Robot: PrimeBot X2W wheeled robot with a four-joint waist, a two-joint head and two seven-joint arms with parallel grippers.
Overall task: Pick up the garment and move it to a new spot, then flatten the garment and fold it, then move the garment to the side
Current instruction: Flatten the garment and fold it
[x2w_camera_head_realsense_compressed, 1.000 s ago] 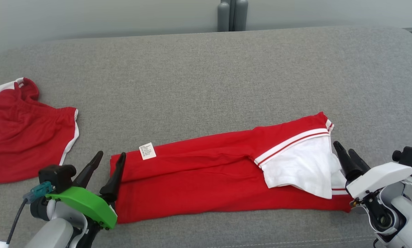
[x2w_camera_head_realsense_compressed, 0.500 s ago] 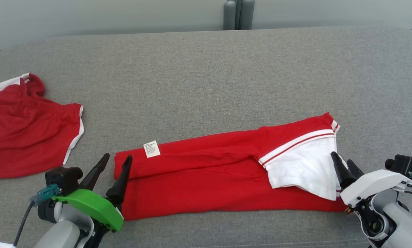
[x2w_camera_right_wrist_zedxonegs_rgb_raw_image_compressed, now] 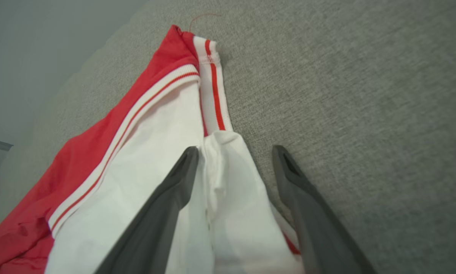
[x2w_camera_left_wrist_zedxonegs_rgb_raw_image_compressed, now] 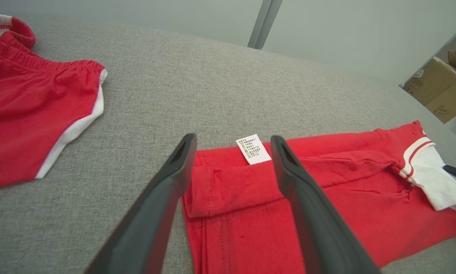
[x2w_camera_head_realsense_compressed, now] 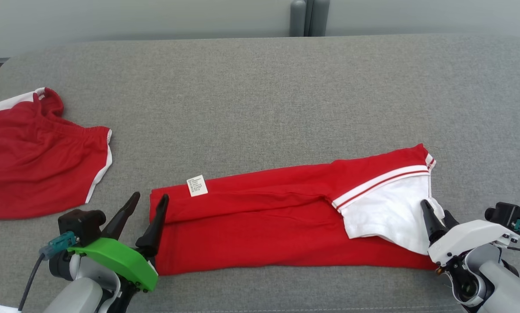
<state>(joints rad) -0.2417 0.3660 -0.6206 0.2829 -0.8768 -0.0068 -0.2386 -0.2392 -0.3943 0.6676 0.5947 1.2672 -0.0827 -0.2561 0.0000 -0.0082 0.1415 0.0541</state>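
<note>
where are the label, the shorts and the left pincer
label (x2w_camera_head_realsense_compressed: 197, 185), head view, centre of the tag
shorts (x2w_camera_head_realsense_compressed: 34, 165), head view, red middle
left pincer (x2w_camera_head_realsense_compressed: 150, 195), head view, gap between its fingertips

Grey fabric-covered worktop (x2w_camera_head_realsense_compressed: 260, 87); folded red-and-white garment (x2w_camera_head_realsense_compressed: 264, 226) lying flat near its front edge; red shorts (x2w_camera_head_realsense_compressed: 34, 174) well left of the garment, not touching it

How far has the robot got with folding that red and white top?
Done: the garment lies flat, folded lengthwise into a long strip. In hand: the left gripper and right gripper sit open at its two ends, gripping nothing. Left: probably folding it shorter, then moving it aside.
</note>
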